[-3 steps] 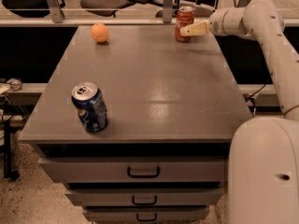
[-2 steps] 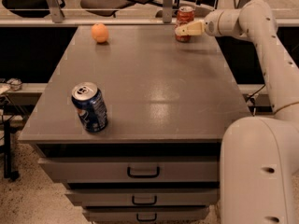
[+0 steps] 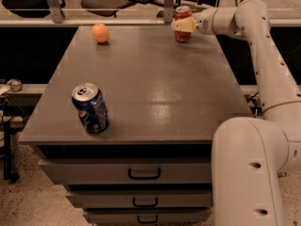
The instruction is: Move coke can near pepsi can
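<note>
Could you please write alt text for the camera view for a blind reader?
The gripper is at the coke can at the far right corner of the table; the pepsi can stands near left, an orange far left.

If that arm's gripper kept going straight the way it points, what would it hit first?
The red aluminium coke can with a silver top: the gripper, at the grey table's far edge, points straight at it, apparently touching.

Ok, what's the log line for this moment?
gripper: at coke can, far right corner of drawer cabinet | pepsi can: front left, untouched | orange: far left | cans: not yet near
</note>
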